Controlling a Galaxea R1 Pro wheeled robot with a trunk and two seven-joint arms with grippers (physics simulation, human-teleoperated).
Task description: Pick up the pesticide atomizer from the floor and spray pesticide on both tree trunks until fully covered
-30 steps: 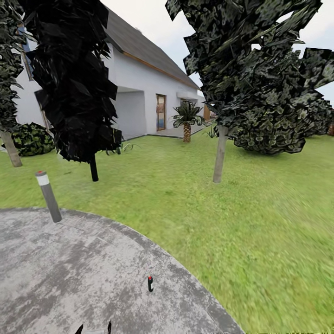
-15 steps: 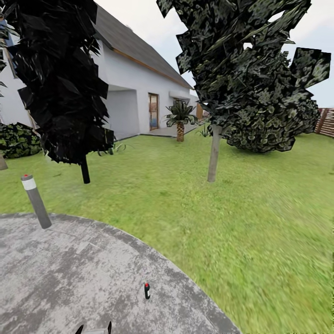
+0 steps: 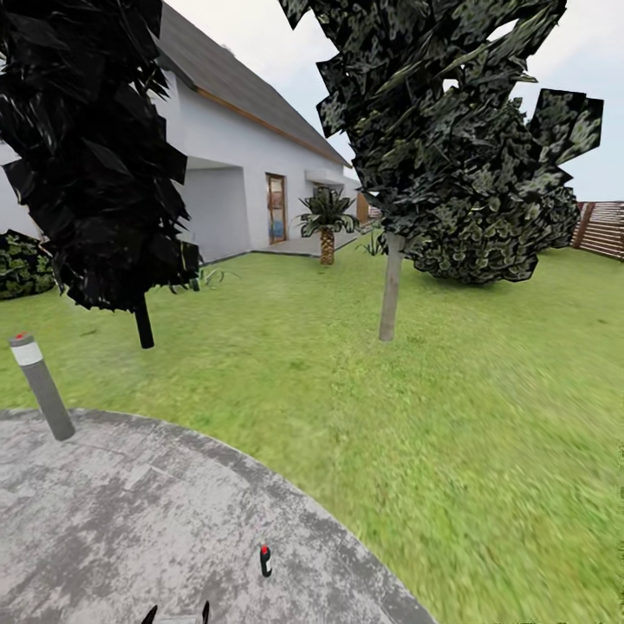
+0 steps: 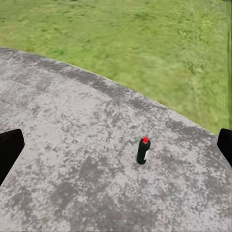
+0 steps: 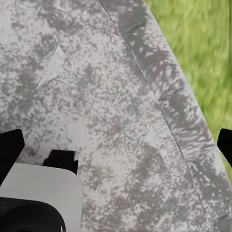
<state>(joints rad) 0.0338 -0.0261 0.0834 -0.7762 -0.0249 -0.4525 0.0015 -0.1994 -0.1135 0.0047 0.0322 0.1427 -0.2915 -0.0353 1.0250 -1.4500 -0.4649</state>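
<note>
- Atomizer first: the pesticide atomizer [image 3: 265,561] stands upright on the grey paved pad [image 3: 130,520], red tip up, near the pad's curved edge where the lawn [image 3: 485,416] begins.
- From the left wrist view the pesticide atomizer [image 4: 143,151] sits ahead of the left tool [image 4: 116,147], between the lines of its two fingers and well apart from both; nothing touches it.
- Left tool fingers [image 4: 9,150] show as dark shapes at opposite edges of that view, spread wide with the atomizer on the paving between them.
- Right tool [image 5: 116,145] likewise has its fingers [image 5: 10,147] far apart at the two edges, gripping nothing; beyond it lie the paved pad [image 5: 121,96] and the pad's kerb against a strip of grass [image 5: 203,43].
- A pale grey part of the robot's body [image 5: 38,193] sits close beside the right tool.
- Farther ahead of both tools, across the lawn, one tree [image 3: 433,113] rises on a straight grey-brown tree trunk [image 3: 390,290], its crown dark and patchy.
- A dark narrow conifer [image 3: 95,156] stands to the left of it, and a grey bollard [image 3: 41,386] with a white band and red top leans at the pad's far edge.
- Behind them: a white house [image 3: 234,156], a small palm [image 3: 327,221], a rounded bush [image 3: 494,234] and a slat fence [image 3: 600,227].
</note>
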